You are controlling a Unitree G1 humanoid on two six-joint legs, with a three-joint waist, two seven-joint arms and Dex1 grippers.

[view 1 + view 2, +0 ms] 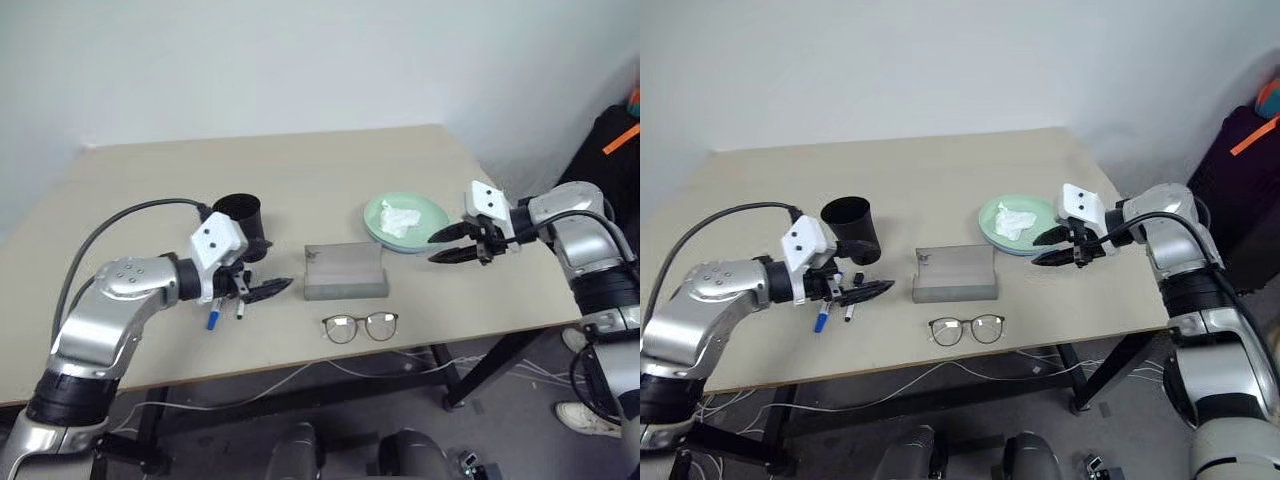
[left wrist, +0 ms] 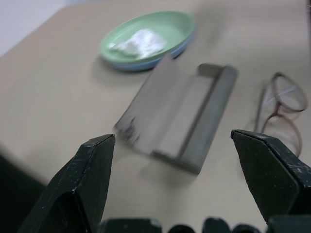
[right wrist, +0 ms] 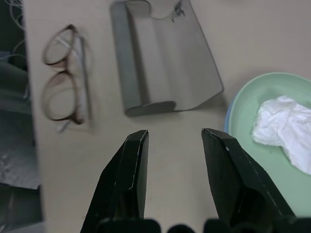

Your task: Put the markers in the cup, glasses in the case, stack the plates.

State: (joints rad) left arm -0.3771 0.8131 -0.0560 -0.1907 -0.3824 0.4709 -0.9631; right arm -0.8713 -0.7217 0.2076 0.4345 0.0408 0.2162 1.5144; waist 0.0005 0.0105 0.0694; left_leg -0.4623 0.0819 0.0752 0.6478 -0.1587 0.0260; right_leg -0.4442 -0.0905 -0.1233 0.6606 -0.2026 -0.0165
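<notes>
The black cup [image 1: 240,222] stands upright at the table's left. Two markers lie just in front of it, one blue-capped [image 1: 213,318] and one black-capped [image 1: 240,308]. My left gripper [image 1: 275,289] hovers over them, open and empty, pointing toward the grey case [image 1: 345,270] at mid-table. The glasses [image 1: 361,326] lie folded by the front edge, in front of the case. The mint green plate [image 1: 432,212] sits on the light blue plate [image 3: 227,116] to the right of the case. My right gripper [image 1: 432,249] is open beside the plates' near rim, holding nothing.
A crumpled white tissue [image 1: 400,218] lies in the green plate. The table's front edge [image 1: 300,365] runs close in front of the glasses. A black bag with an orange strap [image 1: 620,140] stands off the table's right. Cables hang under the table.
</notes>
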